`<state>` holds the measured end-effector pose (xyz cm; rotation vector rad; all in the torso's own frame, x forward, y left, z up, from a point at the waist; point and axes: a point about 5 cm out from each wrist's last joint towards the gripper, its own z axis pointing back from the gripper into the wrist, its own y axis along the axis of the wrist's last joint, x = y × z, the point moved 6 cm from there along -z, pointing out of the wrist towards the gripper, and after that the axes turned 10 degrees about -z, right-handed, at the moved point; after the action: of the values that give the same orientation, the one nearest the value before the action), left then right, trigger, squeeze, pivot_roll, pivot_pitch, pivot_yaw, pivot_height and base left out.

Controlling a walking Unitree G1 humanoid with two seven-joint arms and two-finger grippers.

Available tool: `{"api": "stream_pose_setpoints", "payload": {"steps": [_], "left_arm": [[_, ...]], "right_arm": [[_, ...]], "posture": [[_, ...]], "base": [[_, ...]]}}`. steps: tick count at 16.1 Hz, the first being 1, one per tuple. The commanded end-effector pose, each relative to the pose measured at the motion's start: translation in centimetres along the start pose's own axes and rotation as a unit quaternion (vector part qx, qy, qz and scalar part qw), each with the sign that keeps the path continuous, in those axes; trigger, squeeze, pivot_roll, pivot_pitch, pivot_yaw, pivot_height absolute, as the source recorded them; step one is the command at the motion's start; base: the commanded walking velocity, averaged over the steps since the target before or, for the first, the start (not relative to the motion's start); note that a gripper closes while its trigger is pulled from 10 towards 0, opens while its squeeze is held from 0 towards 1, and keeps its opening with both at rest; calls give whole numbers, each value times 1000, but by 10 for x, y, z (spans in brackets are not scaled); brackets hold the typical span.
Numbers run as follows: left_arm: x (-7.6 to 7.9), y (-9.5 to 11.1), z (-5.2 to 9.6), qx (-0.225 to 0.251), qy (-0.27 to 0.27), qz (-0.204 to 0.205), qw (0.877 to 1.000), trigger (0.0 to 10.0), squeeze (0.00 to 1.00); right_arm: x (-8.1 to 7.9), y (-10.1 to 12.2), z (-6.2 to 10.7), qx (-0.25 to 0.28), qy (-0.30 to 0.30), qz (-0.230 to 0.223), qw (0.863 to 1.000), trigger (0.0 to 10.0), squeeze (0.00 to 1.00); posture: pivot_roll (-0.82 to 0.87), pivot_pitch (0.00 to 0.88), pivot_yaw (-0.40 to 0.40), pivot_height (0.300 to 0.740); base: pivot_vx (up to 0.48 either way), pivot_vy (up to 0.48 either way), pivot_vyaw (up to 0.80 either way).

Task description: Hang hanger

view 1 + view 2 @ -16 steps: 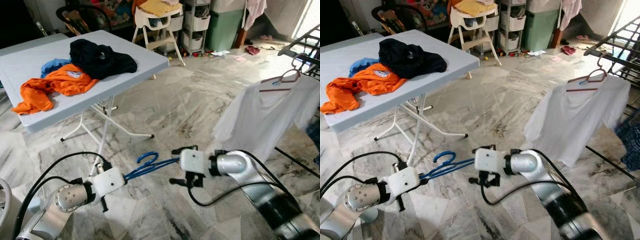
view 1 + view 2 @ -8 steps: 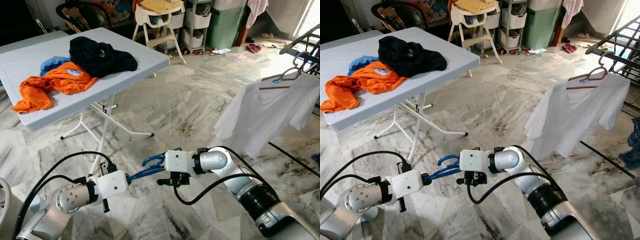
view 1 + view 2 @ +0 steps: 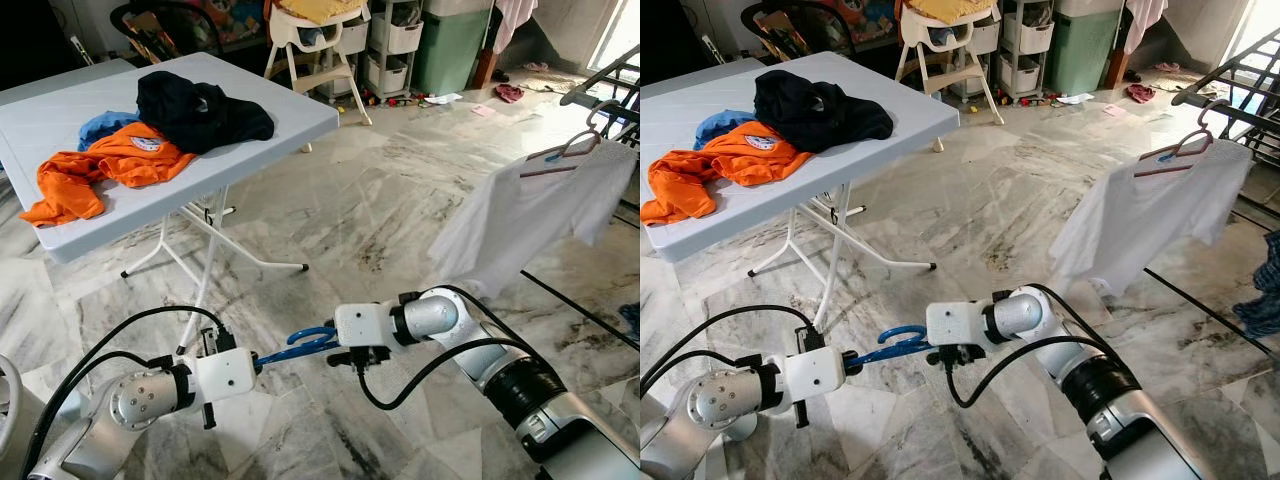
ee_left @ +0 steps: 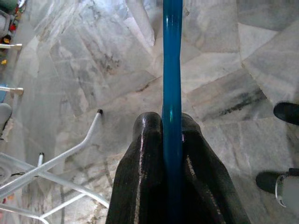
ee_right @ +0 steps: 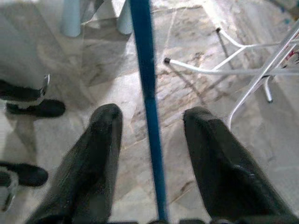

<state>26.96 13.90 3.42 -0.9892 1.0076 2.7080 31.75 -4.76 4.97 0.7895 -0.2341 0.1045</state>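
Plastic, thin and blue, the hanger (image 3: 298,348) spans the gap between our two arms, low over the veined marble floor (image 3: 380,210); our left gripper (image 4: 172,140) is clamped tight on its straight bar, both black rubbery fingers (image 4: 145,163) pressed against it; our right gripper (image 5: 152,135) stands spread wide, the bar running between its two fingers (image 5: 100,154) with a gap on either side (no contact that we can see); the curved hook end lies just beside the right wrist block. One white folding table (image 3: 250,130) with thin tubular legs carries three crumpled garments: an orange shirt (image 3: 110,170), a black one (image 3: 200,110), a bit of blue cloth (image 3: 105,128). One white shirt (image 3: 530,215) hangs limp on a pinkish hanger (image 3: 570,152) from the dark metal rack (image 3: 605,85).
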Motion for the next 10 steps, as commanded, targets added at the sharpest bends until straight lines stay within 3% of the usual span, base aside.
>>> {"api": "stream_pose_setpoints", "payload": {"steps": [1,6,10], "left_arm": [[-10,7,1,9,14,-17,1000,10000,0],[-13,13,0,18,20,-18,999,10000,0],[-11,11,0,14,17,-23,1000,10000,0]], "right_arm": [[2,0,0,-9,4,15,1000,0,0],[23,-14,3,-24,-62,-13,998,0,0],[28,-16,7,-23,-74,-18,997,0,0]], "posture": [[-48,47,30,740],[-44,46,28,740],[-48,48,31,740]], "base": [[0,0,0],[0,0,0],[0,0,0]]}}
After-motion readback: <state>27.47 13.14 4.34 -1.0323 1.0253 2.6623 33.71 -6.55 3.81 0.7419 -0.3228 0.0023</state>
